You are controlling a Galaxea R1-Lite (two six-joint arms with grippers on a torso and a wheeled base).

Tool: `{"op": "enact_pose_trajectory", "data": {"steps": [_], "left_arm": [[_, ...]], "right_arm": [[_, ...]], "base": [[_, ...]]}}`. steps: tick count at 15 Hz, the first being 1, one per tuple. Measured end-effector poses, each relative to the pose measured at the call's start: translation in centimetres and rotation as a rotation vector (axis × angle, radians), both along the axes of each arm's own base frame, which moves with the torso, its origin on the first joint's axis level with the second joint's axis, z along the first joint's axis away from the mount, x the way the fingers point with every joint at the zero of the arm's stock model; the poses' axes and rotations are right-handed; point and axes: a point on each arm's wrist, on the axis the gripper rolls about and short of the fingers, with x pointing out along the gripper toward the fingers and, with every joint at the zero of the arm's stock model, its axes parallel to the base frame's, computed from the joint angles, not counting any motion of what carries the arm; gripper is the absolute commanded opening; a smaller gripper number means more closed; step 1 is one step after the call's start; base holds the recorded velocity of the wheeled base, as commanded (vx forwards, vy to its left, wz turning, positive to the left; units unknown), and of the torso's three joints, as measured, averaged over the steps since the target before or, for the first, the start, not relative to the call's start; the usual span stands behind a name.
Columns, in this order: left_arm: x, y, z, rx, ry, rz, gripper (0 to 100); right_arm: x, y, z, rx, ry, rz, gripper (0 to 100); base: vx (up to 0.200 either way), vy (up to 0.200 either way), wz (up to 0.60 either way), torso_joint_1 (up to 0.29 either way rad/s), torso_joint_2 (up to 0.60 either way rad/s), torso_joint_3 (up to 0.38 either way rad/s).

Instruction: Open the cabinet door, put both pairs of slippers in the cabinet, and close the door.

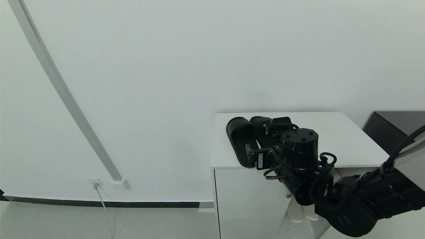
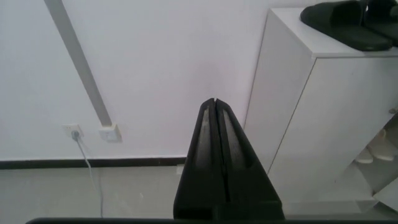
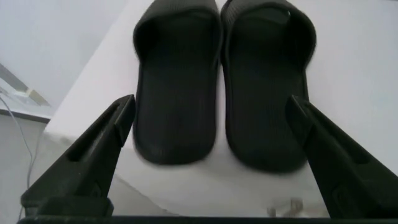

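Atop white cabinet [image 1: 348,139], black slippers [image 3: 217,81] paired side by side, wide-open right gripper [image 3: 211,106] lined up at heels, probably to pinch both together. Left gripper [image 2: 214,107] closed, parked aside.

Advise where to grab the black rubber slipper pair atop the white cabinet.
Pinch the black rubber slipper pair across both heels, outer edge to outer edge, coming from the white cabinet's front. They lie flat, side by side, heels at the front edge; the open right gripper looks too narrow to span the pair.
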Motion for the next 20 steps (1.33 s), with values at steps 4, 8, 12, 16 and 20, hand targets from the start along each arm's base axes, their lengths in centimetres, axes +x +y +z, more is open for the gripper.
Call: {"op": "enact_pose_trajectory", "data": {"steps": [4,8,12,16,20], "left_arm": [[0.0,0.0,0.0,-0.003,0.0,0.001,0],[0.0,0.0,0.0,-0.003,0.0,0.001,0],[0.0,0.0,0.0,-0.003,0.0,0.0,0],[0.0,0.0,0.0,-0.002,0.0,0.001,0],[0.0,0.0,0.0,-0.002,0.0,0.0,0]], "right_arm": [[0.0,0.0,-0.5,0.002,0.005,-0.001,100],[1.3,0.2,-1.7,0.008,-0.005,-0.02,100],[3.0,0.4,-2.5,0.003,-0.001,-0.038,100],[5.0,1.0,-3.2,-0.015,0.024,-0.039,100],[7.0,1.5,-2.9,0.005,0.005,-0.061,100]], "base": [[0.0,0.0,0.0,0.0,0.0,0.0],[0.0,0.0,0.0,0.0,0.0,0.0],[0.0,0.0,0.0,0.0,0.0,0.0],[0.0,0.0,0.0,0.0,0.0,0.0],[0.0,0.0,0.0,0.0,0.0,0.0]]}}
